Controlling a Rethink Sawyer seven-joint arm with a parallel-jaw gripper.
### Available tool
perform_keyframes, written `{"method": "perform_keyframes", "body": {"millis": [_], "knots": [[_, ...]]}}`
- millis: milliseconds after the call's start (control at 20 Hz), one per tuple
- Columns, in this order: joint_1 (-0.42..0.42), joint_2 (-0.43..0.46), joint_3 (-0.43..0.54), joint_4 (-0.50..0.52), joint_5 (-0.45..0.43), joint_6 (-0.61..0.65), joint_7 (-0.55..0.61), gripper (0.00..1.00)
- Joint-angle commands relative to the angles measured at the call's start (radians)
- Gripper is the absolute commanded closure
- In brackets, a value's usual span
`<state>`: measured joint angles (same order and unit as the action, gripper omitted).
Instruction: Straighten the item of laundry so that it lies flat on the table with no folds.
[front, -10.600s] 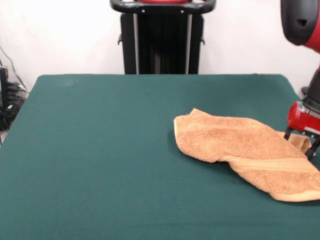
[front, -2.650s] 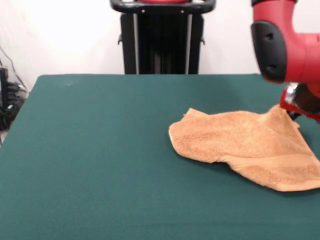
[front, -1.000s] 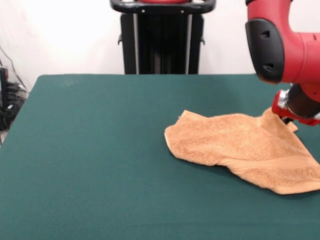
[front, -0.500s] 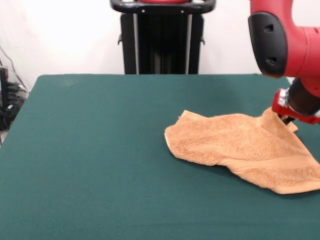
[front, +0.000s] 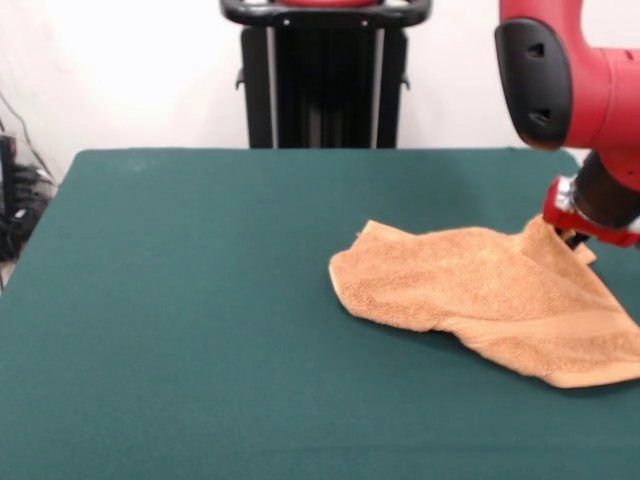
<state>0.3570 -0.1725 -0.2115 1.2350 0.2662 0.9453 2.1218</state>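
A dark green table (front: 200, 330) carries one rumpled orange-tan towel (front: 480, 295) at its right side.

Towel (front: 490, 295) rumpled on table (front: 200, 300) at right, far corner peaked up under gripper (front: 572, 236).

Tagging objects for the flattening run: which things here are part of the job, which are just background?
Job:
- towel, orange-tan, still rumpled, far corner lifted
- table, green cloth
- gripper, at the lifted corner

Background:
- black pedestal behind the table
- cables off the table's left edge
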Motion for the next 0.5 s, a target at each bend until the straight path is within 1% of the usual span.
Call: {"method": "perform_keyframes", "body": {"millis": [50,300,400,500], "knots": [[0.003,0.192,0.117,0.080,-0.022,-0.422,0.173,0.00],[0.004,0.176,0.118,0.097,-0.016,-0.433,0.182,0.00],[0.017,0.163,0.097,0.081,-0.030,-0.391,0.177,0.00],[0.011,0.140,0.095,0.072,-0.021,-0.311,0.163,0.00]]}}
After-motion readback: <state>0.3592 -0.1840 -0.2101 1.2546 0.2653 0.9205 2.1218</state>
